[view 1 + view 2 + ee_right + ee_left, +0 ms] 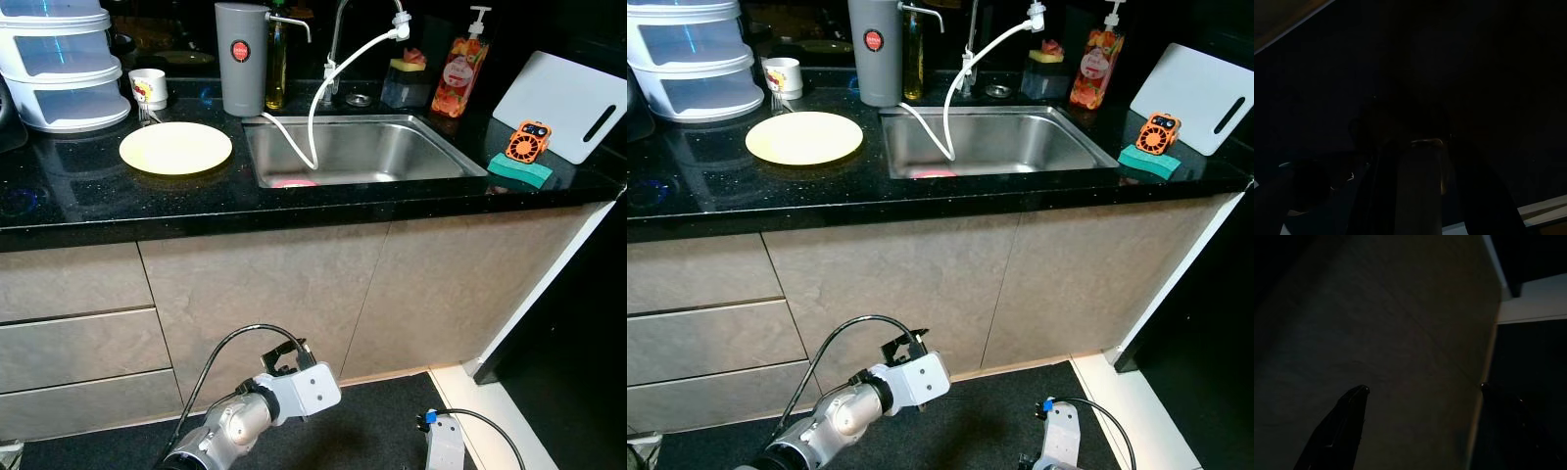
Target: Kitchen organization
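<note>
A pale yellow plate point(175, 147) lies on the black counter point(118, 211), left of the steel sink point(431, 147). Behind the plate stands a white mug point(148, 88). Something pink point(294, 182) lies in the sink bottom, and a white hose point(315, 117) hangs into the basin. My left gripper point(1422, 394) is held low in front of the beige cabinet door point(274, 284), open with nothing between its fingers. My right arm point(443, 443) hangs low near the floor. The right wrist view is very dark, with a pale upright shape point(1419, 191) between two dark forms.
A grey dispenser point(241, 59), stacked clear containers point(61, 59) and a soap bottle point(462, 69) stand at the back of the counter. At the right, a white cutting board point(573, 103) leans behind an orange gadget point(529, 142) on a green sponge point(521, 172). Drawers point(69, 343) are lower left.
</note>
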Controlling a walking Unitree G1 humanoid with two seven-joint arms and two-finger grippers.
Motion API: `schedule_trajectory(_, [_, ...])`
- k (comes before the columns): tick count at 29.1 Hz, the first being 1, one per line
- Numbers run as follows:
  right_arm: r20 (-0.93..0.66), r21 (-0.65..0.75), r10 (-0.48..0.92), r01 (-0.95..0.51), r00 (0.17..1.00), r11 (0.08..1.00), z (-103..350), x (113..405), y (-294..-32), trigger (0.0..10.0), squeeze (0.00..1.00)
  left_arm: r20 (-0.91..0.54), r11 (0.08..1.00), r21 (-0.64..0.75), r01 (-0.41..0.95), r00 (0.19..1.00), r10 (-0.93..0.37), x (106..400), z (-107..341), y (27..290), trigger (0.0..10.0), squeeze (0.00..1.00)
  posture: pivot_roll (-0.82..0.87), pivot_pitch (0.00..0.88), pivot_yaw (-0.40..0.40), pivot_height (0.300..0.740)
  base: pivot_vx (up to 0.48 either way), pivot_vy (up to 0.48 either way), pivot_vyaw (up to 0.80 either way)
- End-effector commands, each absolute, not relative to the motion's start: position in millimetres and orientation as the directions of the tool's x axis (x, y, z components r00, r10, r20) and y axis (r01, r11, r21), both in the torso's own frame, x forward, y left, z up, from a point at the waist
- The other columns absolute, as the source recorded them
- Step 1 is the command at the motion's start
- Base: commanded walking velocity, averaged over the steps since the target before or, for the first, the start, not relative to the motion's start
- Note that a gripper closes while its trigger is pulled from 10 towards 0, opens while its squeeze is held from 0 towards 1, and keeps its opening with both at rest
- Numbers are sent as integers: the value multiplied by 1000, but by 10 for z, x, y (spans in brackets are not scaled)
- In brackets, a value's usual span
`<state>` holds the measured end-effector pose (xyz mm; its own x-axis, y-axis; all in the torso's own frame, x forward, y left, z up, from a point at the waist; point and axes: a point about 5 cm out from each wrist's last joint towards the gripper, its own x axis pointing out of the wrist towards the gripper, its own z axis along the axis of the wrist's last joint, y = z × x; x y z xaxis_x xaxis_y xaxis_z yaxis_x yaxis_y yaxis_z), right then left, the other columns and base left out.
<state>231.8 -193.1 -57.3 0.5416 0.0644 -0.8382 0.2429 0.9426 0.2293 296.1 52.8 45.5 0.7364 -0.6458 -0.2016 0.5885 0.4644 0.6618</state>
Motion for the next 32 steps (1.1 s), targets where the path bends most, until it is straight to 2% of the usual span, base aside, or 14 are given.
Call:
schedule_trajectory(1, [-845,222,59,247,531,943,-590,2282,-1962,10000,0,-211,452,670,588,735,-644,2937,415,452,10000,0,35,71,-73,740,0,0,0])
schedule_trajectory(6, [-843,229,67,242,534,943,-593,2277,-1958,10000,0,-229,383,777,499,791,-567,2994,396,487,10000,0,34,73,-77,740,0,0,0])
schedule_trajectory(9, [-841,236,68,251,536,939,-596,2275,-1948,10000,0,-281,473,722,505,838,-467,3025,337,846,10000,0,30,76,-75,740,0,0,0])
schedule_trajectory(10, [-842,233,67,248,535,940,-595,2275,-1950,10000,0,-311,552,665,503,858,-409,3028,283,945,10000,0,30,76,-75,740,0,0,0])
schedule_trajectory(11, [-843,231,66,247,534,941,-595,2276,-1950,10000,0,-352,695,551,462,884,-308,3041,220,1057,10000,0,37,75,-76,740,0,0,0])
schedule_trajectory(12, [-845,229,64,251,532,941,-597,2275,-1944,10000,0,-438,890,305,340,880,-186,3027,112,1197,10000,0,34,72,-72,740,0,0,0])
schedule_trajectory(15, [-843,250,62,288,535,924,-604,2270,-1924,10000,0,-510,985,61,159,854,-106,3015,33,1309,10000,0,25,67,-69,740,0,0,0])
schedule_trajectory(17, [-839,277,62,326,540,904,-611,2265,-1902,10000,0,-560,996,-51,74,823,-90,2992,-19,1341,10000,0,24,67,-68,740,0,0,0])
schedule_trajectory(19, [-832,341,92,374,547,863,-620,2256,-1854,10000,0,-590,998,30,49,807,-22,2971,-57,1419,10000,0,20,61,-66,740,0,0,0])
schedule_trajectory(20, [-827,372,114,383,551,845,-623,2254,-1823,10000,0,-724,995,102,-1,685,75,2849,-203,1561,10000,0,15,60,-66,740,0,0,0])
schedule_trajectory(21, [-825,379,123,378,552,845,-623,2253,-1816,10000,0,-766,994,112,-18,635,98,2791,-255,1605,10000,0,15,59,-67,740,0,0,0])
schedule_trajectory(25, [-821,399,153,360,550,844,-625,2248,-1789,10000,0,-731,980,171,-101,654,196,2709,-299,1798,9412,0,19,52,-74,740,0,0,0])
schedule_trajectory(29, [-811,411,182,320,555,854,-619,2253,-1775,10000,0,-813,940,39,-338,536,226,2571,-397,1918,10000,0,21,48,-76,740,0,0,0])
schedule_trajectory(32, [-819,369,181,259,545,893,-612,2260,-1797,10000,0,-825,938,71,-341,508,247,2521,-422,1996,10000,0,21,47,-77,740,0,0,0])
